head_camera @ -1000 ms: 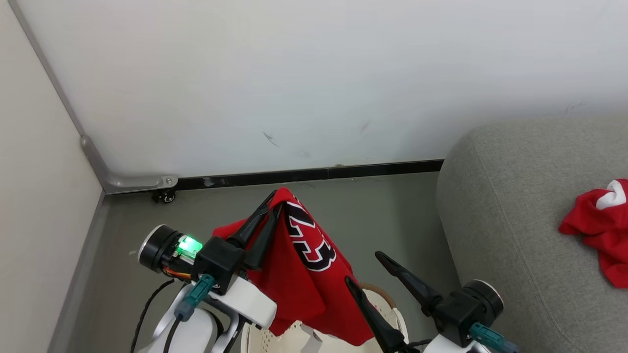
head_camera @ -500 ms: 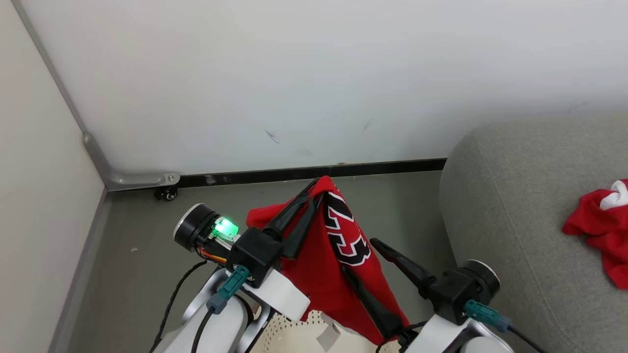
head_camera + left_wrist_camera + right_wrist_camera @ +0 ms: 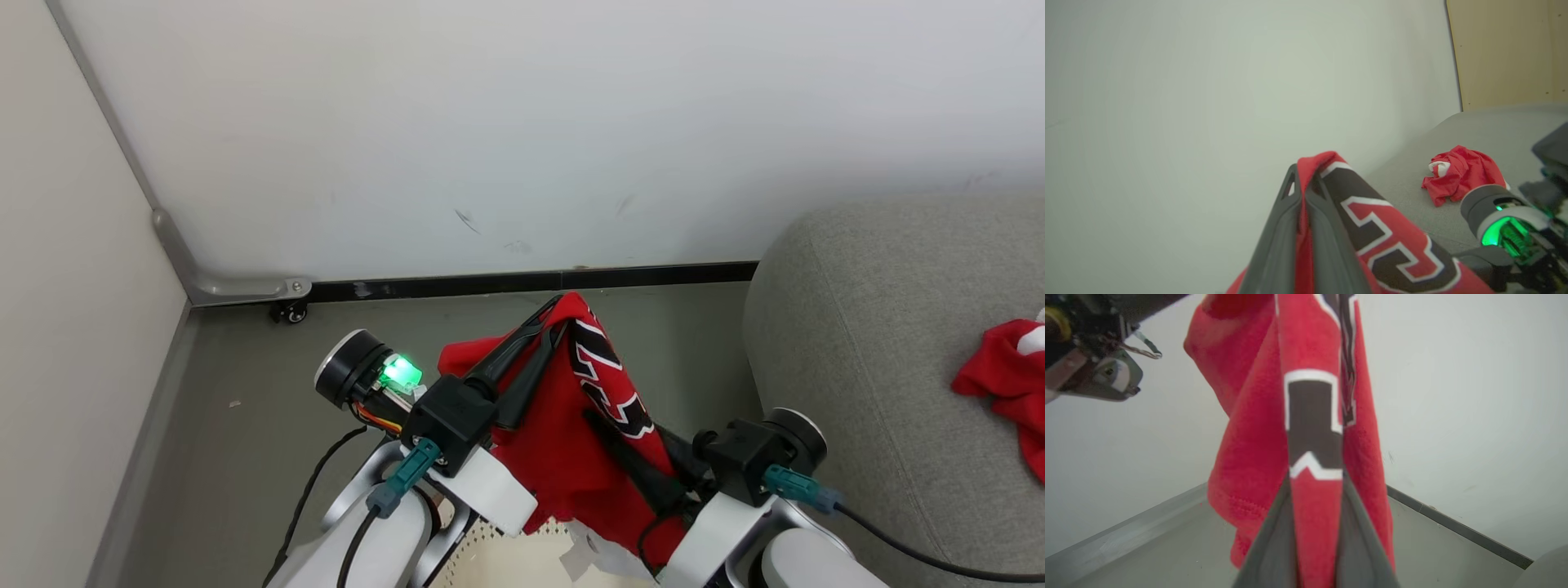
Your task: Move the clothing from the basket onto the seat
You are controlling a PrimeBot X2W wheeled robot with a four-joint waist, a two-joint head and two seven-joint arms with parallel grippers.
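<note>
A red jersey (image 3: 563, 465) with black-and-white numbering hangs over the cream perforated basket (image 3: 522, 563) at the bottom edge of the head view. My left gripper (image 3: 559, 314) is shut on the jersey's top fold, and its wrist view has red cloth pinched between the dark fingers (image 3: 1278, 245). Lower down and to the right, my right gripper (image 3: 620, 425) is closing on the jersey's hanging part (image 3: 1249, 457), with a strip of fabric between its fingers (image 3: 1274, 539). A second crumpled red garment (image 3: 1004, 384) (image 3: 1461, 175) lies on the grey seat (image 3: 882, 343) at the right.
A white wall with a black baseboard (image 3: 531, 286) stands close behind the jersey. A pale side panel with a metal corner bracket and a small caster (image 3: 290, 310) closes the left. Grey floor (image 3: 245, 392) lies between the panel and the seat.
My right gripper was open beside the jersey and is closing on its hanging part. My left gripper has carried the jersey's top toward the right. The head camera shifted slightly.
</note>
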